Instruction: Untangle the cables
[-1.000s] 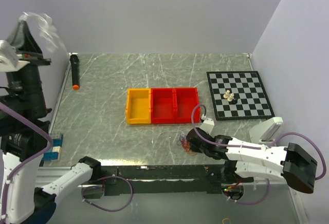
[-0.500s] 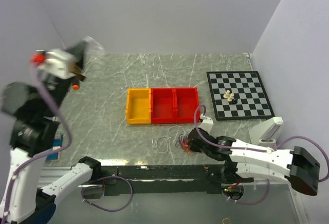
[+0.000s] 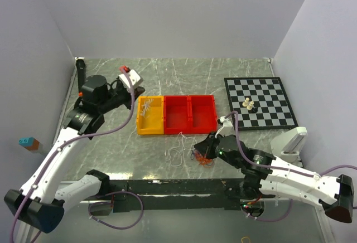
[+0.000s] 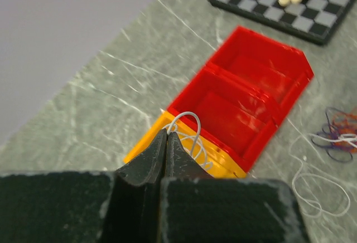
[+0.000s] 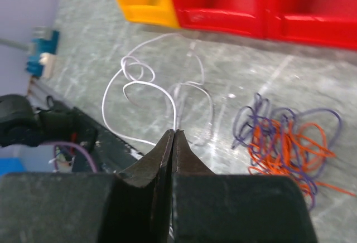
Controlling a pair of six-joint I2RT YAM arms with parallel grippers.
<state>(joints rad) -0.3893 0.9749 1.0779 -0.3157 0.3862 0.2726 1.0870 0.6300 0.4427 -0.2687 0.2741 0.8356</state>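
L gripper [image 4: 167, 135] clamped on white cable [image 4: 190, 119] over yellow bin [image 4: 139, 149]. R gripper [image 5: 174, 134] pinching 2nd white cable [image 5: 120, 87] above table; orange/purple tangle [image 5: 284, 137] just beside.

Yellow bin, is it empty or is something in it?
Empty: loops of white cable hang above the yellow bin in the overhead and left wrist views.

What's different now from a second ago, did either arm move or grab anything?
The left gripper swung down from high on the left to the yellow bin, shut on a white cable that now dangles above it. The right gripper, shut on a second white cable, has drawn it up beside the orange and purple tangle. The red bins, chessboard and tangle stayed put.
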